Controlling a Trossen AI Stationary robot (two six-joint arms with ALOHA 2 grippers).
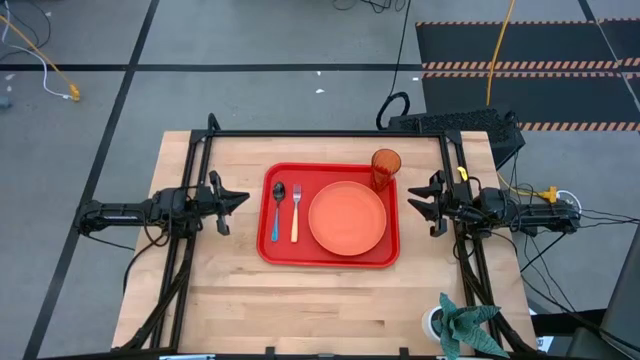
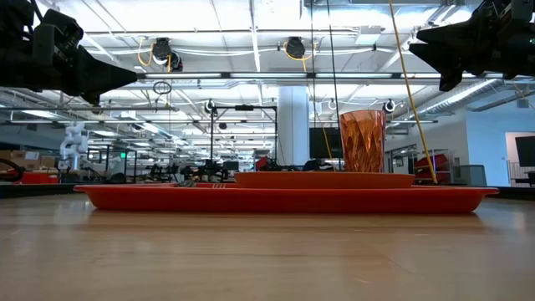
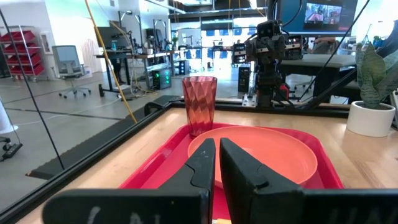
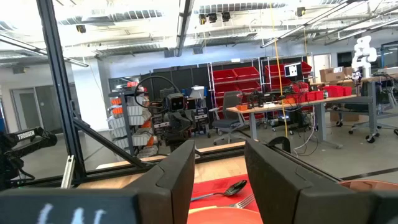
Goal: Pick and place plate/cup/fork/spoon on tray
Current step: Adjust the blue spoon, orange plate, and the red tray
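The red tray (image 1: pixel 266 250) lies in the middle of the table. On it are the orange plate (image 1: pixel 347 218), right of centre, the amber cup (image 1: pixel 386 168) upright at the far right corner, and the blue-handled spoon (image 1: pixel 278 210) and orange-handled fork (image 1: pixel 296 212) side by side at the left. My left gripper (image 1: pixel 240 197) is shut and empty, raised off the tray's left edge. My right gripper (image 1: pixel 412 198) is open and empty, raised off the tray's right edge. The left wrist view shows the cup (image 3: pixel 199 102) and plate (image 3: pixel 267 152). The right wrist view shows the spoon (image 4: pixel 224 188).
A potted plant (image 1: pixel 462 325) stands at the table's near right corner. A black frame (image 1: pixel 330 134) runs along the far edge and both sides of the table. Bare wood lies between the tray and the near edge (image 1: pixel 330 310).
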